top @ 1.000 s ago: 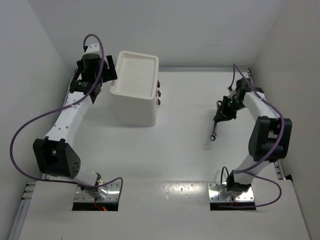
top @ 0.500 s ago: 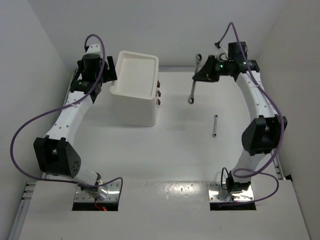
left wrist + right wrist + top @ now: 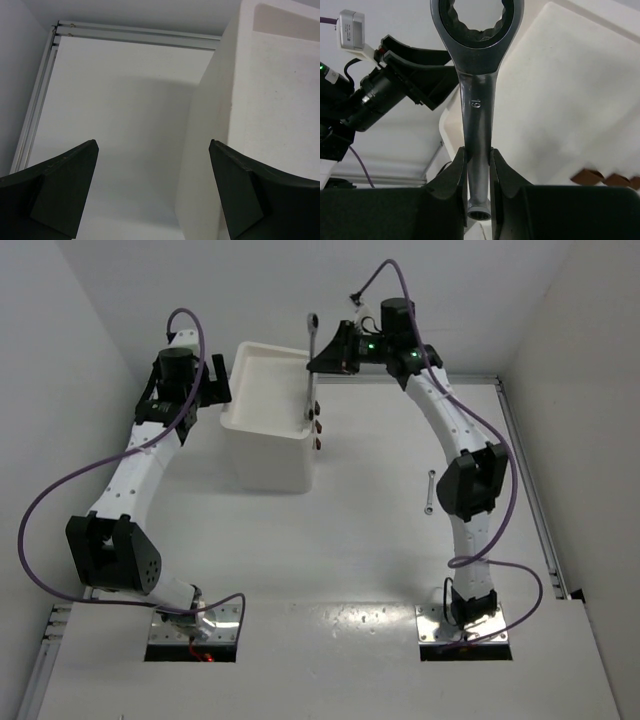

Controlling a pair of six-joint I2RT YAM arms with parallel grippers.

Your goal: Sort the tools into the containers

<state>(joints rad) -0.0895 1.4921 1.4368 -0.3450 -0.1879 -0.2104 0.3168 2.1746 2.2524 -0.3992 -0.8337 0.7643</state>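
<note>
The right fingers grip a wrench above the right edge of the container, which stands near the far left corner of the tabletop. The left fingers stand wide open beside its left wall.

A robotics lab cell: white walls enclose a white table edged with aluminium rails.
</note>
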